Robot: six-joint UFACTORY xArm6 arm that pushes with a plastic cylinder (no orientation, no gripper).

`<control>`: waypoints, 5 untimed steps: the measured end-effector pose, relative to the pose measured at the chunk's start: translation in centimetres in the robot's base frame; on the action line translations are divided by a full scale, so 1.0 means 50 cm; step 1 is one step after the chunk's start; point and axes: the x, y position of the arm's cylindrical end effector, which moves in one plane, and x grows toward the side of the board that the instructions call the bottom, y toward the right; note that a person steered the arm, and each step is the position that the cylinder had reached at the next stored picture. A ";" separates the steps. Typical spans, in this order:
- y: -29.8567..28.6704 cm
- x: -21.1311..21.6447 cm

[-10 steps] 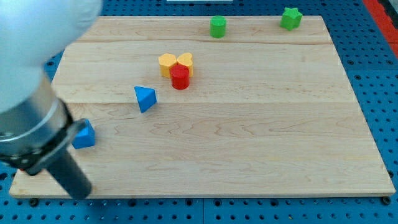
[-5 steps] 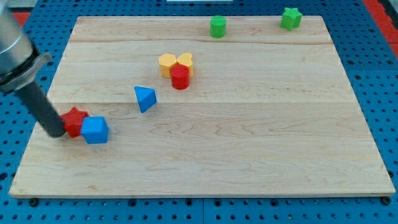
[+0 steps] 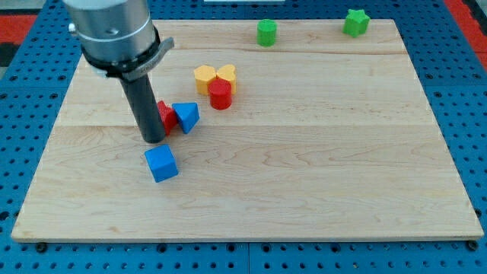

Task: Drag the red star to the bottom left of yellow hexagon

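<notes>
Red star (half hidden, so its shape is only likely) sits pressed between my tip at left and the blue triangle at right, near-left of the yellow hexagon; no pincer here.

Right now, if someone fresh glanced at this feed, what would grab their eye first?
The big dark rod, my tip planted left of centre, tight against the red star, which is squeezed against the blue triangle. Next, the yellow hexagon cluster above, with a yellow block and red cylinder touching.
</notes>
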 end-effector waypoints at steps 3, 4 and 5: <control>-0.048 -0.099; -0.054 -0.115; -0.004 -0.141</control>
